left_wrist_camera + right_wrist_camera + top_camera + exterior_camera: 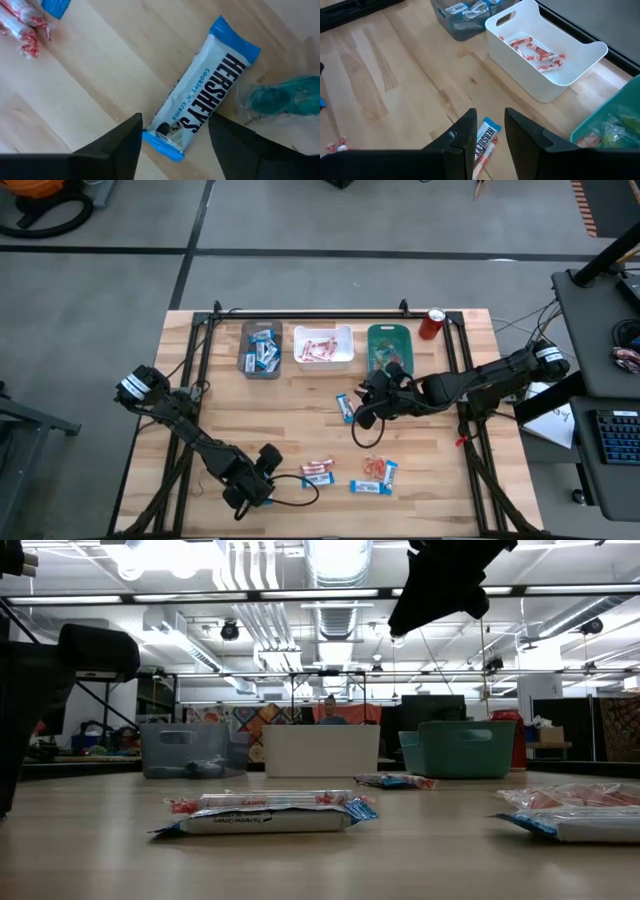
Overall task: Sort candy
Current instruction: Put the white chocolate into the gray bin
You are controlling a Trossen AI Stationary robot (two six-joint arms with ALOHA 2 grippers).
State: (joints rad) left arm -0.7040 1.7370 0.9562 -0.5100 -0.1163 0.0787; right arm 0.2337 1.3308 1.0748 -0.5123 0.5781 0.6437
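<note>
The candy is light and soft-wrapped: thin, slick, crinkly film that slides on wood, so each piece is best pinched across its narrow width near the middle, with the fingers pressed down to the worktop (300,405).

One blue-and-white bar (205,95) lies flat at the near side of the worktop. The left end effector (175,130) hovers over the bar's lower end, fingers spread wide on either side of it and holding nothing. A teal-wrapped sweet (285,100) lies just beside that bar and could be caught in the same pinch; red-and-white sweets (25,35) lie farther off.

A second blue-and-white bar (484,141) lies mid-worktop. The right end effector (487,122) hangs above it, fingers partly apart and empty.

Along the far edge stand a grey bin (246,348) holding blue bars, a white bin (545,85) holding red-and-white ones, and a teal bin (389,327). A red soda can (432,324) stands beside the teal bin. The bin walls must be cleared on any drop.
</note>
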